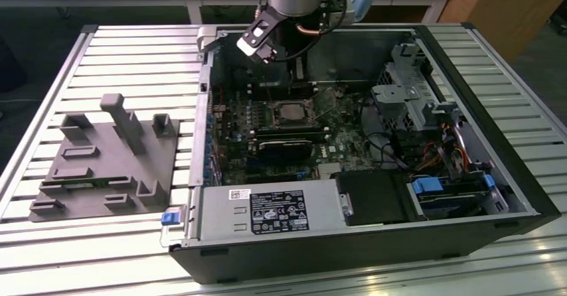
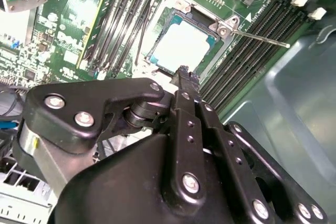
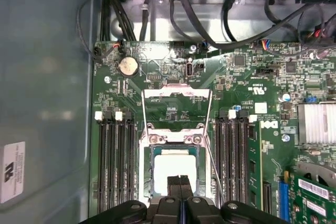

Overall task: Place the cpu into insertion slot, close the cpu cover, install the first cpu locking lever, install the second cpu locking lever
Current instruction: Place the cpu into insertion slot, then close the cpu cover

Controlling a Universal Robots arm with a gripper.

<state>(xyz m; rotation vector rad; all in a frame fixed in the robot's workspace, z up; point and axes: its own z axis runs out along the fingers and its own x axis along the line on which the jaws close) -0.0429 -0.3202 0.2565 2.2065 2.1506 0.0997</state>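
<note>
The cpu [image 3: 173, 167] lies flat in the insertion slot [image 3: 149, 174], its pale face up; the second wrist view also shows the cpu [image 2: 181, 45]. My gripper [image 3: 180, 183] hovers just over the cpu's edge, shut with nothing between its fingers. Its fingertips [image 2: 182, 73] point down at the chip. The cpu cover [image 3: 177, 93] is swung open, away from the socket toward the coin battery. A thin wire locking lever [image 3: 211, 153] stands free along one side of the socket, and it also sticks out over the memory slots as a lever [image 2: 262, 38]. In the exterior view the socket [image 1: 291, 112] sits below the arm's wrist [image 1: 297, 0].
Long black memory slots [image 3: 113, 166] flank the socket on both sides. A black graphics card [image 1: 288, 147], the power supply [image 1: 265, 213] and a drive cage [image 1: 407, 100] crowd the open case. A grey fixture [image 1: 106, 163] lies on the slatted table at the exterior view's left.
</note>
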